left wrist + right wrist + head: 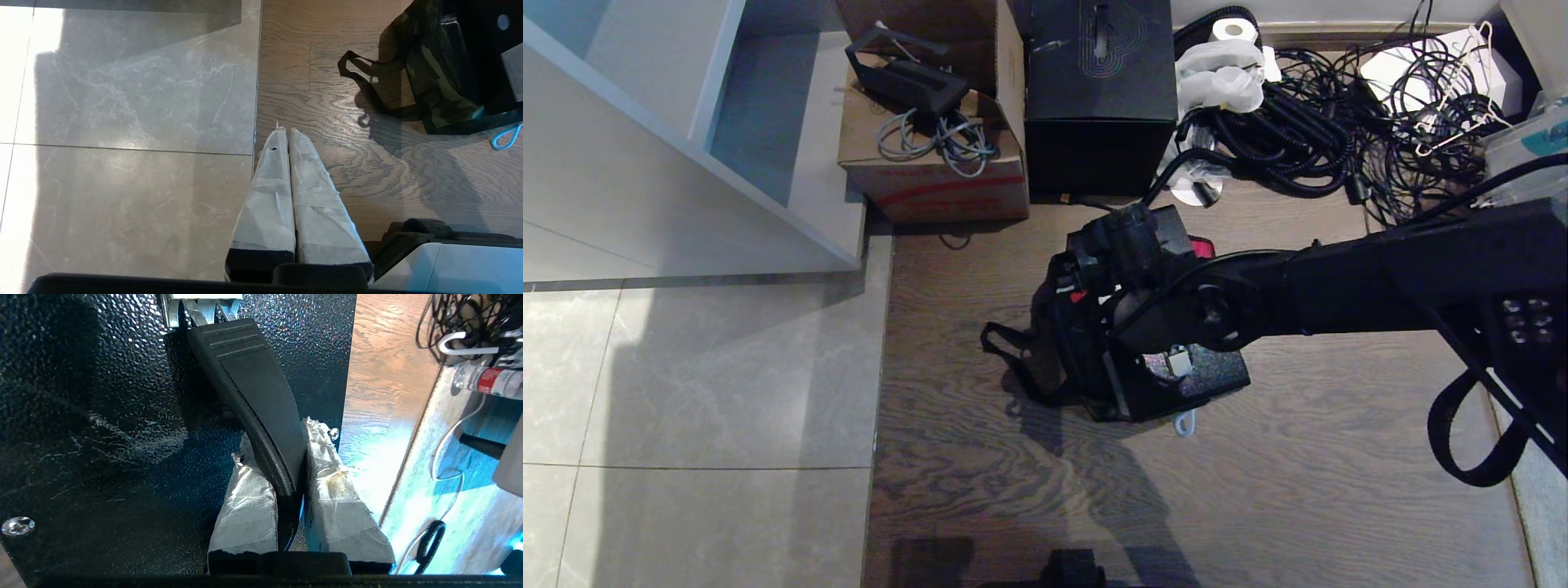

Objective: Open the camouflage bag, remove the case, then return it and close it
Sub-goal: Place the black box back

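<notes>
Right pincer (282,473) clamped on the case handle (249,392); case (1188,376) sits in the open camouflage bag (1078,343) on wood floor (1258,490). Left pincer (288,139) pressed closed, empty, parked over floor away from bag.
</notes>
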`<state>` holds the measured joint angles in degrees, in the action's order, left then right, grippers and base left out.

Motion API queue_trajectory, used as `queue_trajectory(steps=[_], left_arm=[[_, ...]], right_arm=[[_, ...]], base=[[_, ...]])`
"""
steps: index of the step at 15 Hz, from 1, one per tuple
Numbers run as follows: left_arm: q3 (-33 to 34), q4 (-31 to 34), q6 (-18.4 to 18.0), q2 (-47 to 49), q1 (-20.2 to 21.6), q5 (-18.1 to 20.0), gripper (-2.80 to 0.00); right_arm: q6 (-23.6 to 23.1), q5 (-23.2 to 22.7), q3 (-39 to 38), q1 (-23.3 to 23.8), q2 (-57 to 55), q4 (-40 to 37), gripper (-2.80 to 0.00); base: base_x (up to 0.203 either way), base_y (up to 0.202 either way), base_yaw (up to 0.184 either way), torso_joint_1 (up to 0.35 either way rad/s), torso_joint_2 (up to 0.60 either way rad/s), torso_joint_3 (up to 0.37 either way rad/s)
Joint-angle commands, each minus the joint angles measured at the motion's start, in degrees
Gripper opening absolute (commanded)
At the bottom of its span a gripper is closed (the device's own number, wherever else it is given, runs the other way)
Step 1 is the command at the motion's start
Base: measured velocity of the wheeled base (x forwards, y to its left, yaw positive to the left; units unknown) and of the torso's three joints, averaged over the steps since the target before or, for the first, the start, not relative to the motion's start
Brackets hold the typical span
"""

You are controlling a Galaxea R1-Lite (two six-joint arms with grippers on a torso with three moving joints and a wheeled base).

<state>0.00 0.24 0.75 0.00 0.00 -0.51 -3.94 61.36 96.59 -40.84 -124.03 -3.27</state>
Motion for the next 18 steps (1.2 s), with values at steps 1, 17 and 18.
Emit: queue_trajectory(steps=[1, 17, 18], left_arm=[[0.0, 0.0, 0.0, 0.0, 0.0, 0.0, -2.8], [0.0, 0.0, 0.0, 0.0, 0.0, 0.0, -2.8], [0.0, 0.0, 0.0, 0.0, 0.0, 0.0, -2.8]], right_arm=[[-0.1, 0.3, 0.0, -0.1, 2.2, -1.2, -2.8], [3.1, 0.3, 5.5, -0.6, -2.8, -2.3, -2.8], [3.9, 0.3, 5.9, -0.7, -3.5, -2.4, -2.8]], base=[[0.0, 0.0, 0.0, 0.0, 0.0, 0.0], [0.0, 0.0, 0.0, 0.0, 0.0, 0.0], [0.0, 0.0, 0.0, 0.0, 0.0, 0.0]])
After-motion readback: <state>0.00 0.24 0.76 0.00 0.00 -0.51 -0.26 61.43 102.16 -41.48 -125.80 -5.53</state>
